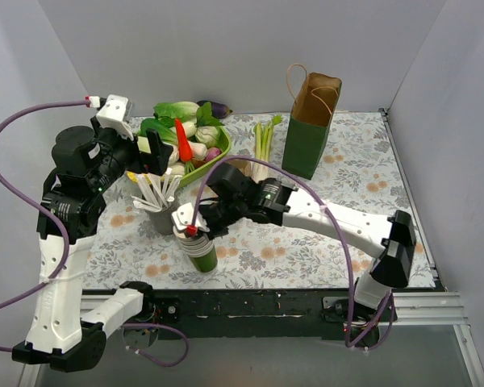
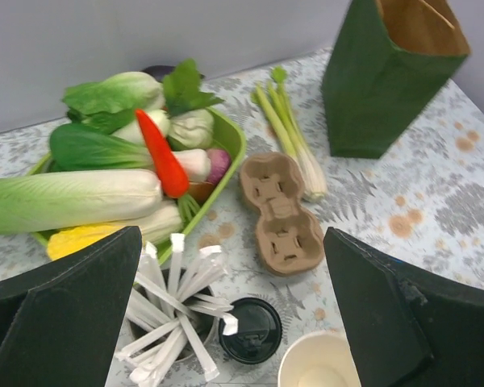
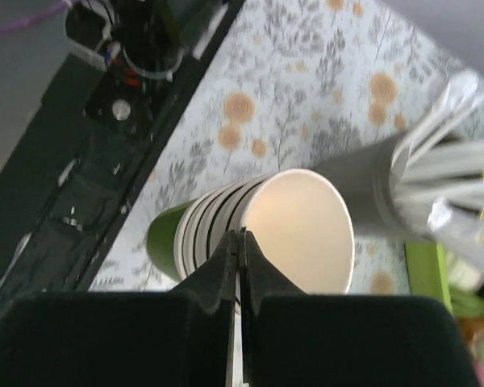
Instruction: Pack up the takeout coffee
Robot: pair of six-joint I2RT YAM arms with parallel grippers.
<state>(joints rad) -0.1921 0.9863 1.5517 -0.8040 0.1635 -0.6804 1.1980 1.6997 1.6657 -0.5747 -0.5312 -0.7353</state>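
Right gripper (image 3: 242, 242) pinches, narrow, the rim of the upright top cup (image 3: 302, 226), directly above the cup stack (image 1: 202, 258).

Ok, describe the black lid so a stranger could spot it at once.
Find the green tray of vegetables. Just in front of it stands a grey cup of white sticks, and the lid lies flat beside that cup. It is the only round black disc there.
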